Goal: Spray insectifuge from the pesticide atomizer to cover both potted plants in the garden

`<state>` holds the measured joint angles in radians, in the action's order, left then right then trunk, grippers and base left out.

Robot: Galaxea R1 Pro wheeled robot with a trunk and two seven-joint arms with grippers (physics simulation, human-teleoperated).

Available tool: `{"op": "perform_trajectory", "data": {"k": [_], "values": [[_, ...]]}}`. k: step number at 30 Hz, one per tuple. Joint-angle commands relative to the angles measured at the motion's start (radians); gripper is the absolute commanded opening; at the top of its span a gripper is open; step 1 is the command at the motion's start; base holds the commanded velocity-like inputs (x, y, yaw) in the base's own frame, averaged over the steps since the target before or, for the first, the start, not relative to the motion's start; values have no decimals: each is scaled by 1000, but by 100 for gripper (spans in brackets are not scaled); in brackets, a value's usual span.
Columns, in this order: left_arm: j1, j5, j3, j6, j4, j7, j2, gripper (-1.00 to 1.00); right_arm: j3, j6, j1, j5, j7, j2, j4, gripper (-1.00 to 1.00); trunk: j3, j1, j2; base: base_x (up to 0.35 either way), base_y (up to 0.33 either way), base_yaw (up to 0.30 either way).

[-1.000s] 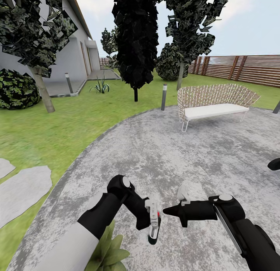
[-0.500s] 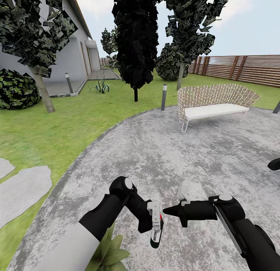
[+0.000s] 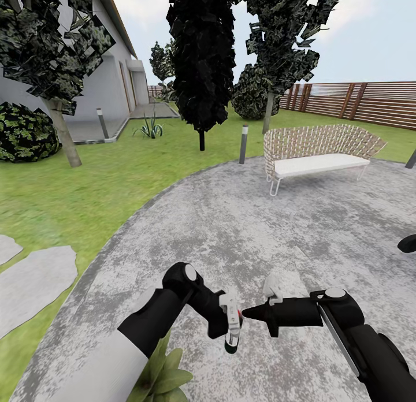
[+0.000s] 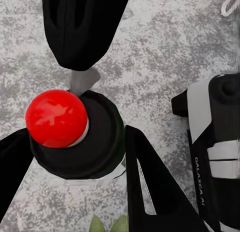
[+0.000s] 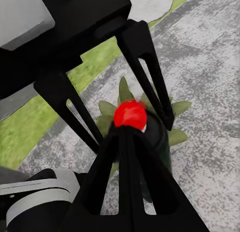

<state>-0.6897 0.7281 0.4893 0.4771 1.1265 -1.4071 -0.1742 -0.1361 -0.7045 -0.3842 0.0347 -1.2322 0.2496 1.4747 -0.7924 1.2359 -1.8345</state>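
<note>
Pesticide atomizer (image 3: 232,328): slim dark bottle, red button on top (image 4: 56,118), pale head, hanging near-vertical above gravel patio (image 3: 260,217), clamped between left fingers (image 4: 150,187). One potted plant (image 3: 162,374): green pointed-leaf rosette on patio, just below bottle (image 5: 150,112).

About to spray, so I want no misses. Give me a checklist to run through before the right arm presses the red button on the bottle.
1. Spray bottle gripped by the left gripper: ok, a finger sits on each side of it.
2. Right gripper closed to a point for pressing: ok.
3. Its tip lined up with the red button: ok in the right wrist view.
4. Tip actually touching the button: cannot tell.
5. Plant under the bottle: ok, its leaves spread right behind the bottle on the gravel.
6. Nozzle aimed down at the leaves: cannot tell.
</note>
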Motion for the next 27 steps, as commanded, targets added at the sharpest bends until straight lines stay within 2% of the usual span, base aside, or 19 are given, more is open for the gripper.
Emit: {"op": "perform_trajectory", "data": {"k": [1, 7, 24, 25, 27], "values": [[-1, -11, 0, 10, 1, -8, 0, -100, 0, -6, -1, 4, -4, 0, 1, -100, -1, 0, 0, 0, 0, 0], [-1, -52, 0, 9, 1, -16, 0, -100, 0, -6, -1, 4, -4, 0, 1, -100, -1, 0, 0, 0, 0, 0], [-1, -49, -1, 9, -14, -16, 1, -100, 1, -6, -1, 4, -5, 0, 1, -100, -1, 0, 0, 0, 0, 0], [-1, -48, -4, 9, -22, -16, 31, -100, 1, -6, -1, 4, -4, 0, 1, -100, -1, 0, 0, 0, 0, 0], [-1, -46, -7, 10, -26, -16, 68, -100, 1, -6, -1, 4, -5, 0, 1, -100, -1, 0, 0, 0, 0, 0]]}}
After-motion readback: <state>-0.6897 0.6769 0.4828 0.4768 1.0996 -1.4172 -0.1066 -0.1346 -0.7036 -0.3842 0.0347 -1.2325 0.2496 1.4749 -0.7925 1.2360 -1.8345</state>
